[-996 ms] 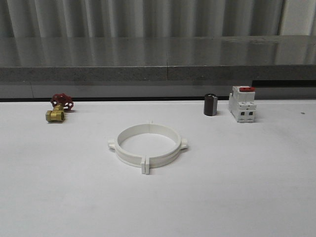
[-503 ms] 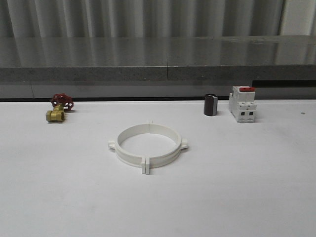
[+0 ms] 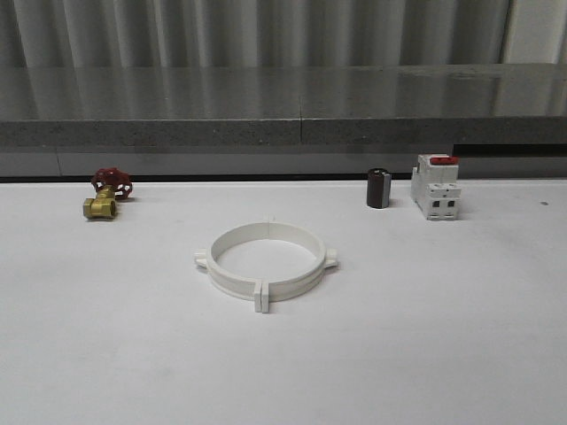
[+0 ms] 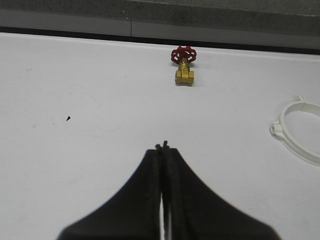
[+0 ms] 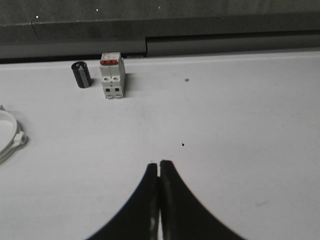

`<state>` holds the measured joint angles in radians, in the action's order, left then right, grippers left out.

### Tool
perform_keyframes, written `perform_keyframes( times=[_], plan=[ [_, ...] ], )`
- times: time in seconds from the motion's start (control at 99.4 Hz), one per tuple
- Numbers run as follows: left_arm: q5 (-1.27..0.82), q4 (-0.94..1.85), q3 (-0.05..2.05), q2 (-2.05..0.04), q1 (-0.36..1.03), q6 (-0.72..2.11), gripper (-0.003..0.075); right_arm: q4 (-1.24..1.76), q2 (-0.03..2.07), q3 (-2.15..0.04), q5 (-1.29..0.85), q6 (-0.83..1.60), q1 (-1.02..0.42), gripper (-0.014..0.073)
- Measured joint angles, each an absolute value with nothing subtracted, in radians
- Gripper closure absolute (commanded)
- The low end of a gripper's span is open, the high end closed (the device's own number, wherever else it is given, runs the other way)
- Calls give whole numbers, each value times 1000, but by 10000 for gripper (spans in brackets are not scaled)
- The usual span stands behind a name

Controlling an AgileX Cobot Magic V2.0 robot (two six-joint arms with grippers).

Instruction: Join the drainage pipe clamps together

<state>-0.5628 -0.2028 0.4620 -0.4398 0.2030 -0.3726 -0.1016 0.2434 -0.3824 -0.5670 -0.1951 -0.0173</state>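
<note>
The white table (image 3: 461, 336) is lying matte and flat across the front view, faintly scuffed, with a grey speckled stone ledge (image 3: 266, 133) running along its far edge under ribbed metal sheeting.

The drainage pipe clamps (image 3: 266, 266) are sitting near the table's centre as one wide flat ring of smooth white plastic, two half-ring bands meeting at a paired tab at 6 o'clock and a thin seam at 12 o'clock, with small lugs sticking out at 3 and 9 o'clock. Whether the tabs are actually locked is hard to make out. In each wrist view, only an edge arc of the ring and one lug are showing, the rest being cut off by the frame.

The breaker (image 3: 435, 187), boxy white plastic with a red top, is standing at about 2 o'clock from the ring, well apart. Just beside it, a short dark cylinder (image 3: 378, 188) is standing upright; its material is unclear.

At about 10 o'clock from the ring a small valve (image 3: 104, 197) is lying, its brass body glossy and its red handwheel spoked.

The left gripper (image 4: 162, 147) is showing black, smooth, curved fingers pressed together over bare table, holding nothing. The right gripper (image 5: 159, 163) is likewise closed and empty, its tips blurred.
</note>
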Motion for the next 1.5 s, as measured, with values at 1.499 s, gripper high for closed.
perform_keyframes(
  times=[1.499],
  plan=[
    [-565,-203,462,-439,203,-373,740,13,-11,27,-108,-171,46,711]
  ],
)
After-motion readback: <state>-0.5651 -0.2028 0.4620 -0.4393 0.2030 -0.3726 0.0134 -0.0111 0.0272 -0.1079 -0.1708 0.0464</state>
